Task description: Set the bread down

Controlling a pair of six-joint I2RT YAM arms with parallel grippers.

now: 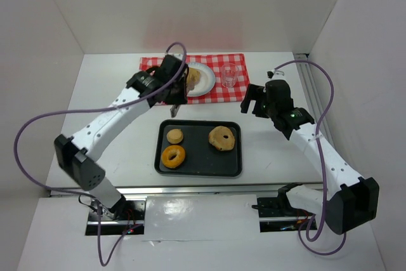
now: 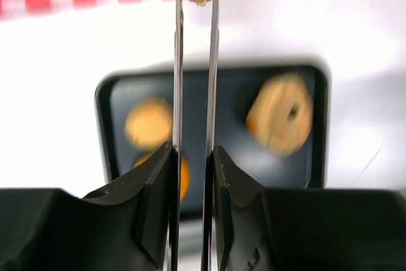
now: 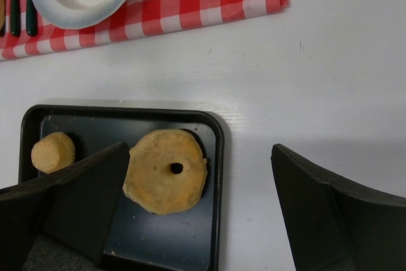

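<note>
bread [image 1: 222,138] x4; tray [image 1: 200,160], plate [image 1: 207,84], glass [image 1: 228,75] x1 ea.

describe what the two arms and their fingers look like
The left arm and right arm have white tubular links with black joints and boxy black base housings. A purple cable loops loosely along each. A small green light glows near the right wrist. The fingers are matte black, thick and wedge-shaped.

The left arm [image 1: 108,122] and right arm [image 1: 327,160] share white links, black joints and jaws, purple cables [image 1: 25,132].
</note>
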